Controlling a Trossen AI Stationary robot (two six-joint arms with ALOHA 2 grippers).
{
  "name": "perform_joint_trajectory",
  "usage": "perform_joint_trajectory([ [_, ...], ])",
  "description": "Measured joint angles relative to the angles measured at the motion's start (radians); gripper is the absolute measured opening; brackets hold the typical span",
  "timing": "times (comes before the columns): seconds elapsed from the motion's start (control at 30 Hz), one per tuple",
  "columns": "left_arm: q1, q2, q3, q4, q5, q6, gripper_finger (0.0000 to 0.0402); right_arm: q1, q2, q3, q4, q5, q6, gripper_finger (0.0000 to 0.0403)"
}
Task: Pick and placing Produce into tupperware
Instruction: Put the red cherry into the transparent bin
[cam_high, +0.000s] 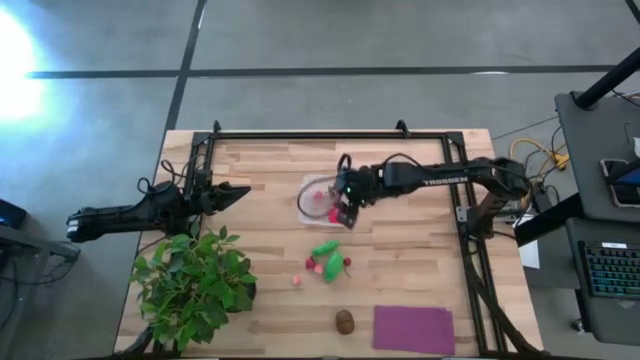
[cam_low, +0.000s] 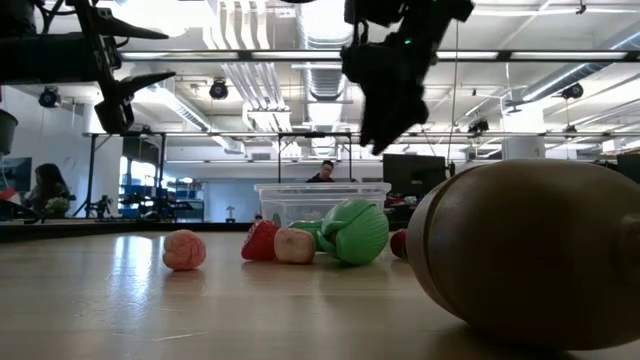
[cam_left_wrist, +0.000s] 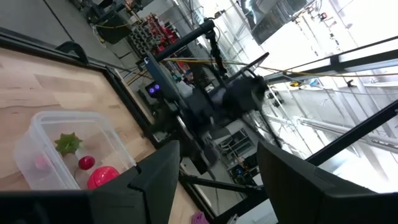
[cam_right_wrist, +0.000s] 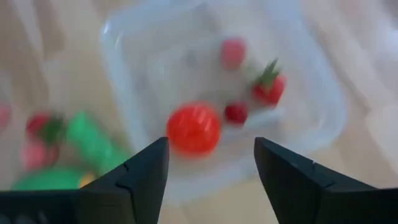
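The clear tupperware (cam_high: 316, 197) stands on the table at mid-far. It holds a red ball (cam_right_wrist: 194, 129) and several small red pieces, one with a green top (cam_right_wrist: 269, 87). My right gripper (cam_high: 347, 212) hovers open and empty above the tupperware's right near corner; its fingers frame the ball in the right wrist view (cam_right_wrist: 211, 180). Two green pieces (cam_high: 327, 256), small red and pink pieces (cam_high: 311, 263) and a brown kiwi (cam_high: 345, 321) lie on the table nearer the front. My left gripper (cam_high: 245, 192) waits open, raised to the left of the tupperware.
A leafy green plant (cam_high: 195, 285) stands at the front left, below my left arm. A flat purple mat (cam_high: 413, 329) lies at the front right. A black frame (cam_high: 330, 134) runs along the table's far edge and sides. The kiwi (cam_low: 530, 250) fills the low view's right.
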Motion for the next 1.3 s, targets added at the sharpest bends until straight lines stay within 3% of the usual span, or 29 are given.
perform_joint_trajectory([
  [0.13, 0.0, 0.0, 0.0, 0.0, 0.0, 0.0, 0.0201, 0.107, 0.004, -0.012, -0.065, 0.003, -0.065, 0.0225],
  [0.3, 0.0, 0.0, 0.0, 0.0, 0.0, 0.0, 0.0201, 0.253, 0.004, -0.03, -0.021, 0.044, -0.097, 0.0224],
  [0.63, 0.0, 0.0, 0.0, 0.0, 0.0, 0.0, 0.0201, 0.388, 0.003, -0.101, 0.081, 0.055, -0.133, 0.0224],
  [0.83, 0.0, 0.0, 0.0, 0.0, 0.0, 0.0, 0.0201, 0.47, 0.01, -0.125, 0.109, 0.077, 0.034, 0.0224],
  [0.97, 0.0, 0.0, 0.0, 0.0, 0.0, 0.0, 0.0201, 0.464, 0.017, -0.126, 0.132, 0.11, 0.269, 0.0224],
  [1.13, 0.0, -0.001, 0.0, 0.0, 0.0, 0.0, 0.0201, 0.451, 0.029, -0.139, 0.149, 0.13, 0.37, 0.0224],
  [1.3, 0.0, 0.0, -0.001, -0.001, 0.0, 0.0, 0.0201, 0.442, 0.084, -0.147, 0.16, 0.055, 0.466, 0.0224],
])
